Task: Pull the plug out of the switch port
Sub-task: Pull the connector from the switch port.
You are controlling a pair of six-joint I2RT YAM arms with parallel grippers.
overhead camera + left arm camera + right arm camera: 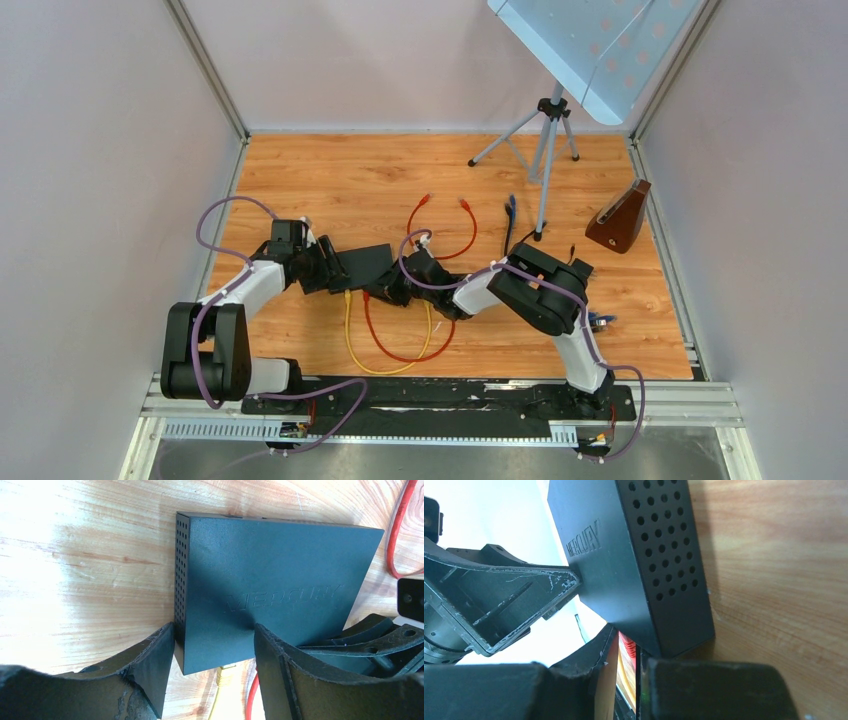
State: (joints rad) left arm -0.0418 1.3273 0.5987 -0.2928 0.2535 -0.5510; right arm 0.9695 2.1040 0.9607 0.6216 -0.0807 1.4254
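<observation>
The black switch (365, 262) lies flat on the wooden floor. My left gripper (335, 272) is part open around its left end; in the left wrist view the fingers (155, 665) straddle the switch (270, 580) at its near corner. A yellow plug (226, 674) and a red cable (252, 695) come out of the switch's near face. My right gripper (393, 292) sits at the switch's near right corner. In the right wrist view it (627, 655) is closed down on the red plug (626, 647), which is still at the port under the switch (639, 565).
The yellow cable (350, 340) and red cable (400, 352) loop on the floor toward the arm bases. A second red cable (440, 225) and a blue cable (510, 215) lie behind the switch. A tripod (545, 130) and a brown wedge (620, 218) stand at the back right.
</observation>
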